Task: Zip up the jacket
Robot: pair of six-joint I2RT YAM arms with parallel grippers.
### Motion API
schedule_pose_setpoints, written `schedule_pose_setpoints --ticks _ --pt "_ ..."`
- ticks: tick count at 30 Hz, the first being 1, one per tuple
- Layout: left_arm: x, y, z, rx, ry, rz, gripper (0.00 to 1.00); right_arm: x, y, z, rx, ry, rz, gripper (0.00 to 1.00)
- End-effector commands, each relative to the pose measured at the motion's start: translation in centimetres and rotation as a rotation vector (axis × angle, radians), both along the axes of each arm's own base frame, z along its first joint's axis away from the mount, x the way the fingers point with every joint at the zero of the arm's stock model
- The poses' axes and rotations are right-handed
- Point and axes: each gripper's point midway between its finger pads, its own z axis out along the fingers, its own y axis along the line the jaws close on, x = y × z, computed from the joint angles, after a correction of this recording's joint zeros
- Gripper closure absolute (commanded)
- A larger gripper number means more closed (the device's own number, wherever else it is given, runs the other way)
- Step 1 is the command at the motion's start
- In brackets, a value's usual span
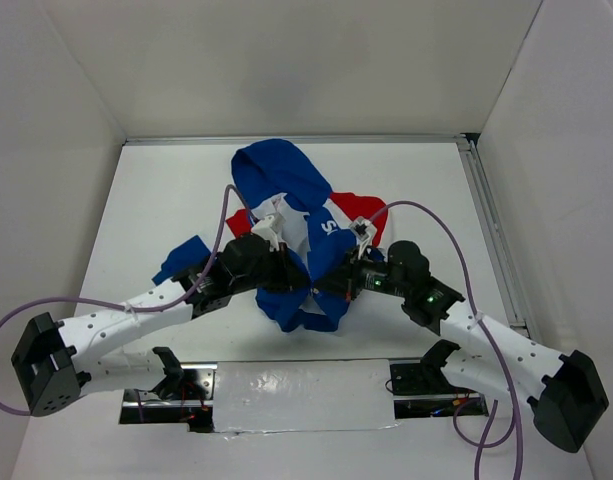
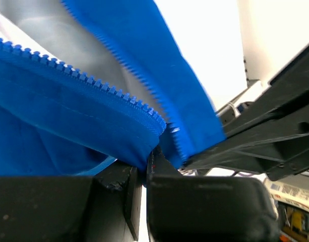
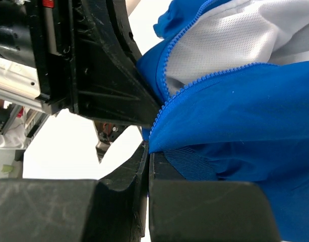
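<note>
The jacket (image 1: 286, 185) is royal blue with red and white panels and lies bunched in the middle of the table, its hood at the far end. My left gripper (image 1: 291, 272) is shut on the jacket's bottom front edge; in the left wrist view (image 2: 144, 166) the blue fabric (image 2: 68, 116) is pinched between the jaws beside the open zipper teeth (image 2: 94, 83). My right gripper (image 1: 331, 280) is shut on the opposite front edge; in the right wrist view (image 3: 149, 151) the blue hem (image 3: 235, 116) enters the closed jaws. Both zipper halves are apart.
The white table (image 1: 166, 200) is boxed in by white walls. A metal rail (image 1: 491, 230) runs along its right edge. A white taped plate (image 1: 301, 395) lies between the arm bases at the near edge.
</note>
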Motion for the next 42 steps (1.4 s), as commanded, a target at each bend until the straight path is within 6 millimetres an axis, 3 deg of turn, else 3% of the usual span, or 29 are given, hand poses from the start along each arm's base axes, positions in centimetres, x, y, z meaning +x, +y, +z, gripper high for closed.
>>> schedule_pose_setpoints --ticks 1,5,7,13,20,24,36,42 --pt "0.5 -2.4 3.3 -0.096 -0.081 -0.075 1.0 0.6 0.7 1.9 0.036 -0.077 0.014 1.0" --pt "0.0 -2.9 3.7 -0.111 -0.096 -0.12 1.0 2.3 0.6 0.9 -0.005 -0.039 -0.069 1.0" --pt "-0.4 -3.3 4.6 -0.151 -0.113 -0.154 1.0 3.1 0.7 1.4 -0.008 -0.053 -0.099 1.0" --pt "-1.8 -3.4 5.7 -0.167 -0.137 -0.203 1.0 7.6 -1.2 1.6 -0.037 -0.053 -0.385 1.0" --pt "-2.9 -3.5 6.6 -0.188 -0.158 -0.251 1.0 8.1 -2.6 3.9 0.157 -0.088 -0.497 1.0" --pt "-2.5 -3.0 7.2 -0.159 -0.167 -0.226 1.0 7.7 -2.7 5.0 0.146 -0.122 -0.479 1.0" --pt "0.5 -1.2 9.8 -0.124 -0.274 -0.098 1.0 3.2 -3.6 6.4 0.161 -0.132 -0.326 1.0" --pt "0.8 -1.2 10.0 -0.129 -0.273 -0.087 1.0 1.2 -2.8 5.5 0.157 -0.083 -0.22 1.0"
